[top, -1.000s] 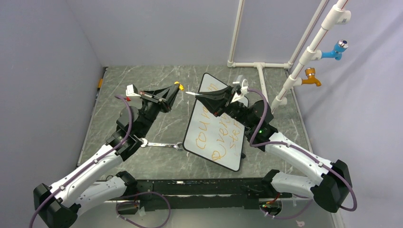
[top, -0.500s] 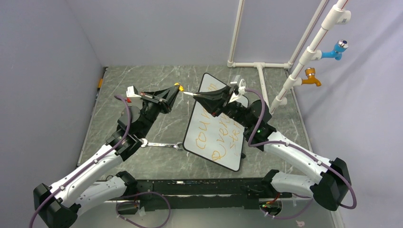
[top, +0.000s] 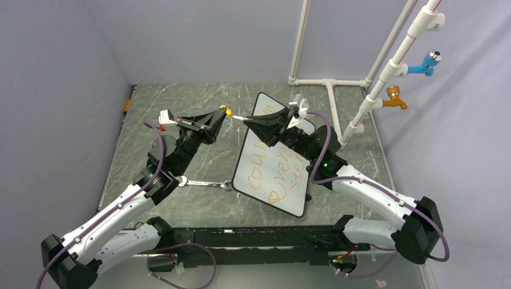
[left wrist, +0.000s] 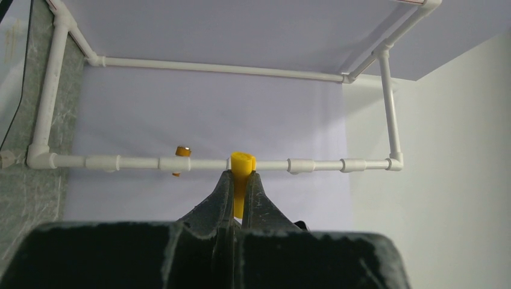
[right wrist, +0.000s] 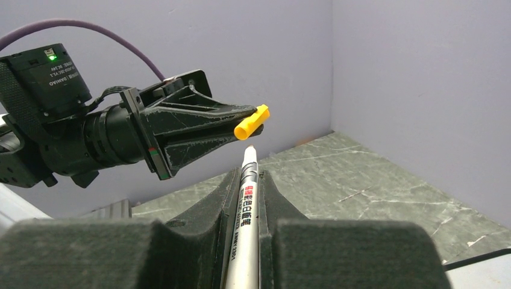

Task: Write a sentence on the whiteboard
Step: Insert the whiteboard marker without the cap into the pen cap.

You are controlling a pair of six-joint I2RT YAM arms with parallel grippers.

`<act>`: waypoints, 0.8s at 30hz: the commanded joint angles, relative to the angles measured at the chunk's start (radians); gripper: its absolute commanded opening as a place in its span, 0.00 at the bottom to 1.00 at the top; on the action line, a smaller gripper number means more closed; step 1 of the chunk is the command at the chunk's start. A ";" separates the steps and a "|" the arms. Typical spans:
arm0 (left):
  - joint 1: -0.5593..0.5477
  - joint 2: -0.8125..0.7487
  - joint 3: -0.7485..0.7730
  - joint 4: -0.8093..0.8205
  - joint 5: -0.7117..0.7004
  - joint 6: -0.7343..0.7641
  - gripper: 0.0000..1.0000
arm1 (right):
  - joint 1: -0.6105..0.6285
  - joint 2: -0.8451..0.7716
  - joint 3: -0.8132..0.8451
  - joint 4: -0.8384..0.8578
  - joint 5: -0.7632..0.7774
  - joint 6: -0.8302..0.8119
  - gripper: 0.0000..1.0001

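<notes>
In the last second the right gripper point(top: 248, 122), closed firmly on the white marker point(top: 238, 118), has moved a little to the left and to the far side. The tip of the marker is now just beside the yellow cap point(top: 225, 111), but I judge they are not touching yet. The left gripper point(top: 218, 115) has almost not moved and pinches the cap with its jaws nearly together.

The whiteboard point(top: 290, 202) lies flat on the desk point(top: 181, 102), tilted, in the middle and near part. The orange sentence point(top: 278, 165) is on it in a few rows. So the writing seems finished, and the step now is probably to put the cap back on.

The two grippers meet in the air above the far left edge of the board, so there is open room all around them. The wrench point(top: 205, 183) lies on the desk near the left arm, well apart. The white pipe frame point(top: 328, 82) stands far right, also well apart.
</notes>
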 commanded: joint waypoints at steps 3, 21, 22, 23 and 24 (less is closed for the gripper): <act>-0.004 -0.027 -0.003 -0.014 -0.032 -0.023 0.00 | 0.006 -0.013 0.045 0.042 -0.004 -0.007 0.00; -0.004 -0.026 0.003 -0.038 -0.033 -0.033 0.00 | 0.008 -0.014 0.055 0.057 -0.023 -0.006 0.00; -0.003 -0.027 0.004 -0.042 -0.033 -0.034 0.00 | 0.007 -0.014 0.057 0.056 -0.025 -0.008 0.00; -0.003 -0.028 0.004 -0.049 -0.032 -0.038 0.00 | 0.008 -0.012 0.058 0.056 -0.027 -0.009 0.00; -0.004 -0.030 0.006 -0.056 -0.029 -0.043 0.00 | 0.008 -0.010 0.061 0.055 -0.031 -0.011 0.00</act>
